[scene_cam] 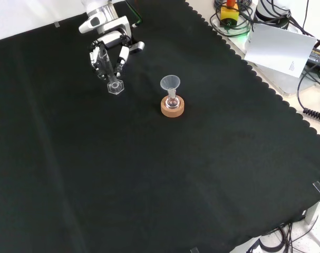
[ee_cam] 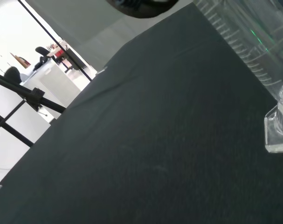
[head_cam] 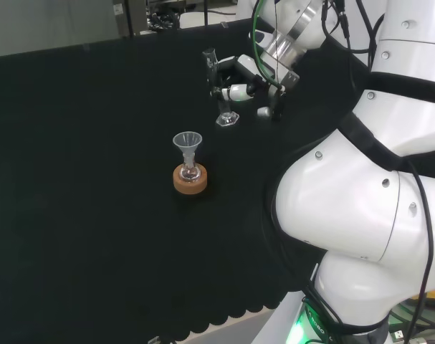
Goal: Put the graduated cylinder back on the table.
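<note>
The clear graduated cylinder (head_cam: 217,86) leans a little, its hexagonal foot (head_cam: 227,120) at or just above the black cloth; I cannot tell whether it touches. The hand (head_cam: 249,84) sits beside it on the right in the head view, with curled fingers (head_cam: 233,92) round the tube's middle. From the front, the cylinder (scene_cam: 108,68) stands between the black and white fingers (scene_cam: 120,57), its foot (scene_cam: 116,87) below them. The wrist view has the ruled tube (ee_cam: 253,42) and its foot (ee_cam: 277,133) close above the cloth.
A clear funnel (head_cam: 188,142) sits in a small flask on a cork ring (head_cam: 190,180), nearer the camera than the cylinder in the head view, and in the front view the funnel (scene_cam: 170,83) is to its right. White paper (scene_cam: 280,46) and cables lie beyond the cloth's scalloped edge.
</note>
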You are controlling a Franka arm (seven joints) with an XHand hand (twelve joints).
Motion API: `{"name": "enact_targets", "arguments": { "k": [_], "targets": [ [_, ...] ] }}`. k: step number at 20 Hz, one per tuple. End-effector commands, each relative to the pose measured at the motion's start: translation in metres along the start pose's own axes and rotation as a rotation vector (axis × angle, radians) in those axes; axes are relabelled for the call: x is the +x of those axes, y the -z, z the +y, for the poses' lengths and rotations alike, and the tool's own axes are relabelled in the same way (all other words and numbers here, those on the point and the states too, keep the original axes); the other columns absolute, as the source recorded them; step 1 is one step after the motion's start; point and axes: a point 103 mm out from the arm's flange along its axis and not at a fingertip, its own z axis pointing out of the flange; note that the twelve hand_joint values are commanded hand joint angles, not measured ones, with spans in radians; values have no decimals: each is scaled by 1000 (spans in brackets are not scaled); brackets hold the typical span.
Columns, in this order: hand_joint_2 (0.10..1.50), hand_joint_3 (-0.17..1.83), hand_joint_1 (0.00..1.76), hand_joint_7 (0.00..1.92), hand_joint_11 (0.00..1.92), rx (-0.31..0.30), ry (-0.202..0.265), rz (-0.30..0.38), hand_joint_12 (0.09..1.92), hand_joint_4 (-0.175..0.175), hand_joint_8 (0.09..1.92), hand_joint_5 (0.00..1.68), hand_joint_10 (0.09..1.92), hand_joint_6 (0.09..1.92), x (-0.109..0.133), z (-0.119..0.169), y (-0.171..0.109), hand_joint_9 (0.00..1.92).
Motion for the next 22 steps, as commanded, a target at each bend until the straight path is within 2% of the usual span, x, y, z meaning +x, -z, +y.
{"name": "enact_targets", "arguments": {
  "k": [1, 6, 22],
  "targets": [
    [1059, 1, 1278, 1118, 1203, -22, 5, 46, 810, -175, 810, 1084, 87, 823, -5, 4, -14, 1498],
    [1061, 2, 1277, 1114, 1201, -83, 17, 80, 810, -175, 816, 1080, 87, 829, -7, 7, -23, 1497],
    [1067, 2, 1274, 1097, 1179, -69, 29, 111, 820, -175, 841, 1067, 87, 851, -26, 20, -39, 1467]
  ]
}}
